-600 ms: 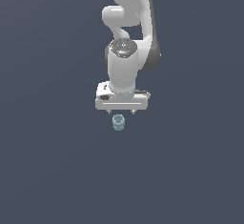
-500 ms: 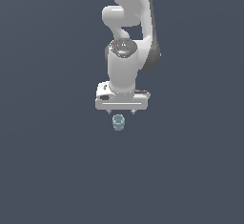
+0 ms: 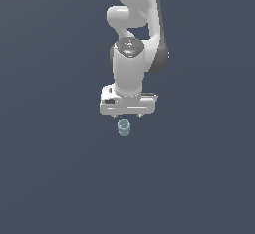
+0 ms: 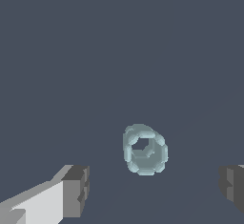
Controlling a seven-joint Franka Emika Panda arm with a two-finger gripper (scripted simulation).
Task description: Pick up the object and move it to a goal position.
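Change: the arm has shifted and tilted slightly since the earlier frames; only the cylinder keeps the same place in the exterior view.
Pincer [image 4: 152, 189]: released, its two dark fingertips [image 4: 76, 189] spread wide in the wrist view, touching nothing.
Object [image 4: 144, 149]: a pale teal translucent ribbed cylinder, sitting on the surface between the spread fingertips and slightly ahead of them, far narrower than the gap.
Object from outside [image 3: 123, 127]: just below the white hand, apart from it.
Surface [image 3: 55, 178]: plain dark grey.
Arm [image 3: 132, 63]: hanging straight above the cylinder.
Meaning: the pose suggests alignment is done; a descent and closing seem to be next, and the lift is not yet begun.
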